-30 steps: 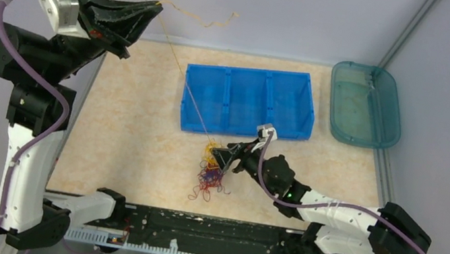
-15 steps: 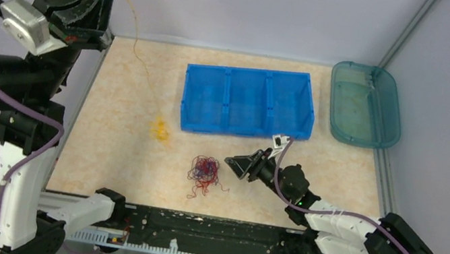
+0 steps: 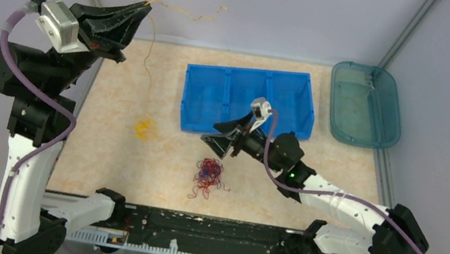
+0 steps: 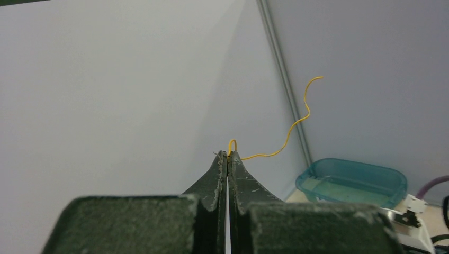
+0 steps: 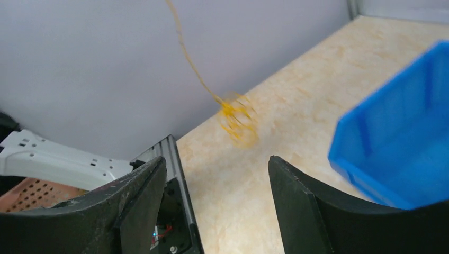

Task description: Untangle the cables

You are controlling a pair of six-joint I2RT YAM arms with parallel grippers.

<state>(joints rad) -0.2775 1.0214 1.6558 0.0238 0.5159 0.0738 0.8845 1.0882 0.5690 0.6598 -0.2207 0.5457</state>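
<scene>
High at far left, my left pincer (image 3: 148, 4) clenches the yellow cable (image 3: 143, 129); its bunch has pulled free of the red-purple tangle (image 3: 207, 173), one colour out; right pincer (image 3: 211, 133) released.

A tangle of cables (image 3: 206, 174) lies near the front edge of the table (image 3: 120, 83), with a smaller bunch (image 3: 143, 129) left of it. Behind sits a divided bin (image 3: 247, 100), with a tray (image 3: 365, 108) to its right.

An orange-yellow cable (image 3: 148, 60) is pinched at the tips of the left gripper (image 3: 146, 5), jaws closed on it. One wavy end curls free beyond them; the other hangs down to a small yellow bunch (image 3: 143, 129). The red-and-purple tangle (image 3: 207, 173) lies loose on the table, just below the spread jaws of the right gripper (image 3: 210, 133) and apart from them.
</scene>
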